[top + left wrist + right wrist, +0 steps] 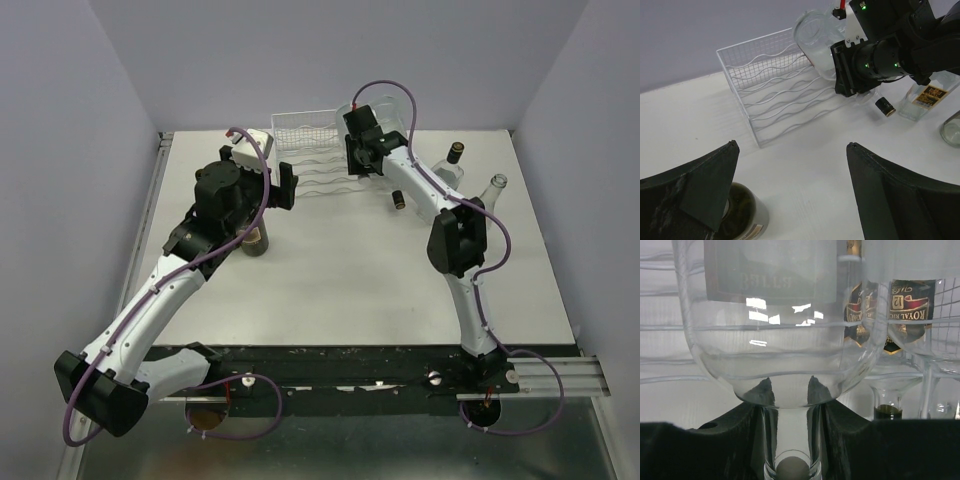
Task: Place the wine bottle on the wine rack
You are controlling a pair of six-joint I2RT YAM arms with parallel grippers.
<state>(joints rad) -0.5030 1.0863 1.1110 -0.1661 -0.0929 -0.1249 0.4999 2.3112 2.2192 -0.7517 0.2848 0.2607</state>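
- Right tool (789, 390) pinching the clear wine bottle (780, 330) by its neck; bottle body sits straight ahead of my fingers.
- Wine rack (770, 100) just beyond the bottle, wavy wires showing through the glass (contact with the wire: can't tell).
- Left tool (791, 150) spread wide, gripping nothing, rack ahead of it.
- Dark green bottle (742, 215) on the tabletop (805, 175), just under one left-tool finger.

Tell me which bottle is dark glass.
The dark green bottle close under the open left claw; the rest in view are clear glass.
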